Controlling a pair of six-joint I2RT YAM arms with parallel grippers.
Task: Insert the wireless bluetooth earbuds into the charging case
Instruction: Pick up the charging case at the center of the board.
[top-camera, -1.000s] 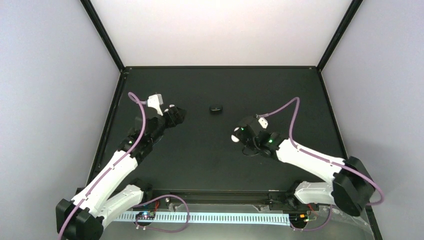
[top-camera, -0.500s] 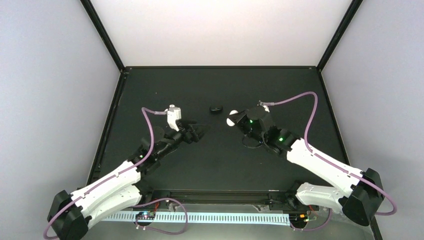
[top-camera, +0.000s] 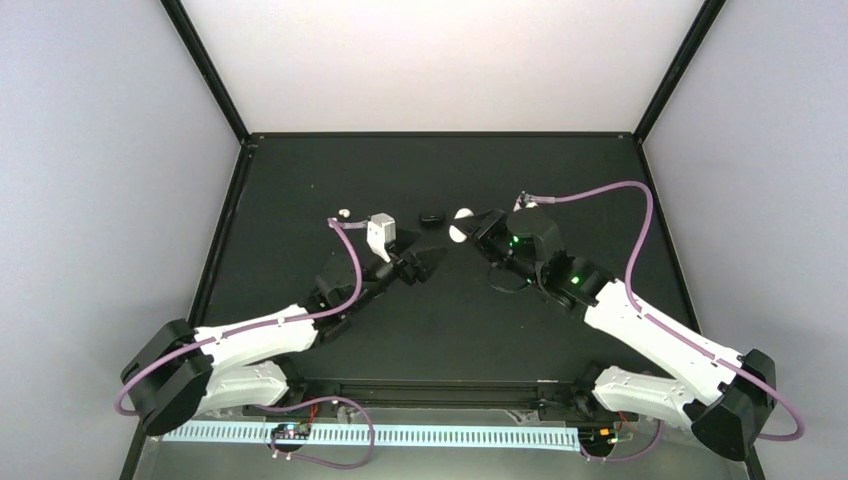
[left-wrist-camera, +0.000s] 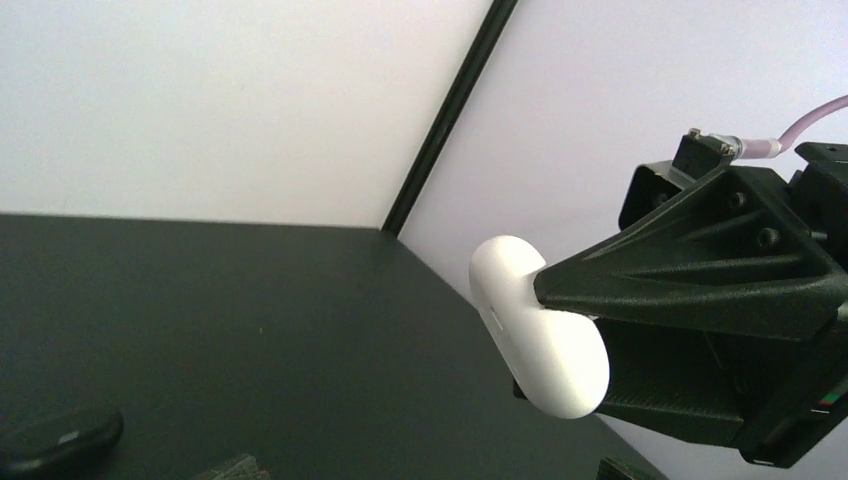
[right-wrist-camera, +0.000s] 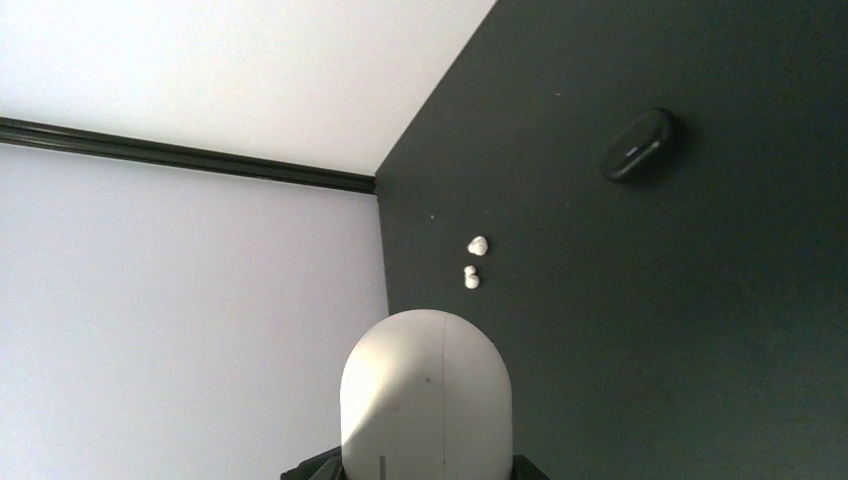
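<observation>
The charging case is a white capsule with a seam. My right gripper (top-camera: 466, 228) is shut on the case (top-camera: 458, 234) and holds it above the table's middle. In the right wrist view the case (right-wrist-camera: 427, 385) fills the bottom centre. In the left wrist view the case (left-wrist-camera: 540, 340) sits between the right gripper's black fingers (left-wrist-camera: 690, 265). Two tiny white earbuds (right-wrist-camera: 477, 245) lie side by side on the mat, also in the top view (top-camera: 343, 212). My left gripper (top-camera: 428, 260) is open and empty, facing the case from the left.
A small black oval pebble-shaped object (top-camera: 432, 219) lies on the black mat (top-camera: 560, 180) just left of the held case. It also shows in the right wrist view (right-wrist-camera: 640, 145) and the left wrist view (left-wrist-camera: 60, 437). Black frame posts and pale walls stand around the mat.
My left arm has swung right from the earbuds' spot toward the centre, uncovering the earbuds. My right arm has carried the case up and left toward the black oval.
</observation>
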